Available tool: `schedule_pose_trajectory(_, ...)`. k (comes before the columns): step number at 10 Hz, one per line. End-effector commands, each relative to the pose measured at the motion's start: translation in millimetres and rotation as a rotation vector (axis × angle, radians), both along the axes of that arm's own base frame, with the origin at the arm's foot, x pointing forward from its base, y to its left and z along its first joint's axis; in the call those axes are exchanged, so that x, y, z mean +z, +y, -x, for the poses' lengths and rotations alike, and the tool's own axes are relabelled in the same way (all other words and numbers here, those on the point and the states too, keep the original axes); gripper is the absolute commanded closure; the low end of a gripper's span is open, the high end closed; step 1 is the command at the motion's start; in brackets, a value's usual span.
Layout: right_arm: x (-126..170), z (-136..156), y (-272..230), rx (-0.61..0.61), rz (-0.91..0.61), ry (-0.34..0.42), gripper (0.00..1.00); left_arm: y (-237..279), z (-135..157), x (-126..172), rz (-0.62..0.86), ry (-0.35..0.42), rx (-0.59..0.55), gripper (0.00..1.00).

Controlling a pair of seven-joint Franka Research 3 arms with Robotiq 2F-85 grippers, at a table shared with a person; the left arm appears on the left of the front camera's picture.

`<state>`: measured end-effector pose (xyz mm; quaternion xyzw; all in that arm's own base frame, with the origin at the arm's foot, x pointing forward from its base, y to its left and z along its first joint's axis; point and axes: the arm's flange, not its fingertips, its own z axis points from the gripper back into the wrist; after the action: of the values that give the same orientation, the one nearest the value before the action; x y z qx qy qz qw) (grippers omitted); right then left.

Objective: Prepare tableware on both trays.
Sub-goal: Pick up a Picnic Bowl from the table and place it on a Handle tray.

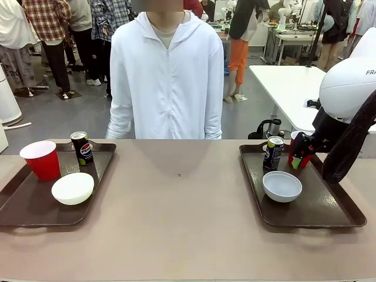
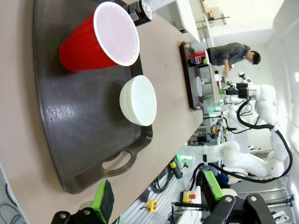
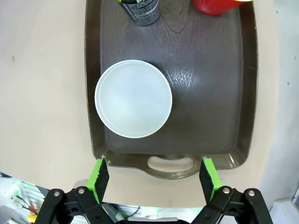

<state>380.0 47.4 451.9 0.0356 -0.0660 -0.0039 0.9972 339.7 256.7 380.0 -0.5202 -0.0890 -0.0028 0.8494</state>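
Green pads spread wide on my right gripper (image 3: 153,175), holding nothing, over the right tray's (image 3: 247,93) near handle edge; left gripper (image 2: 156,196) also gapes empty.

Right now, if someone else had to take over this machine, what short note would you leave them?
Left gripper: open, holding nothing, near the handle end of the left dark brown plastic tray.
Right gripper: open, empty, above the right tray.
Left tray holds a red plastic cup, a small round white bowl and a slim black Pepsi can.
Right tray holds a bowl, a can and a red cup.
Done: both trays look fully set.
Left: apparently nothing; perhaps pull the arms back.
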Motion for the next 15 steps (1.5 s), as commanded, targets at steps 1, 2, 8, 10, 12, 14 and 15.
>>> schedule_pose_trajectory(1, 0, 0, 0, 0.0, 0.0, 0.0, 0.0, 0, -1, 4, 0.019, 0.007, 0.021, 0.0)
schedule_pose_trajectory(2, 27, 10, -19, -0.039, -0.342, 0.085, 0.0, 0, -1, 4, 0.019, 0.007, 0.021, 0.0)
schedule_pose_trajectory(8, -8, -7, -195, -0.112, -1.091, 0.209, 0.0, 0, -1, 4, 0.019, 0.007, 0.021, 0.0)
schedule_pose_trajectory(10, -50, -6, -215, -0.073, -1.096, 0.132, 0.0, 0, -1, 4, 0.019, 0.007, 0.021, 0.0)
schedule_pose_trajectory(12, -72, -8, -220, -0.063, -1.117, 0.104, 0.0, 0, -1, 4, 0.019, 0.007, 0.021, 0.0)
schedule_pose_trajectory(14, -75, 1, -220, -0.075, -1.107, 0.141, 0.0, 0, -1, 4, 0.019, 0.007, 0.021, 0.0)
schedule_pose_trajectory(15, -75, 1, -220, -0.075, -1.107, 0.141, 0.0, 0, -1, 4, 0.019, 0.007, 0.021, 0.0)
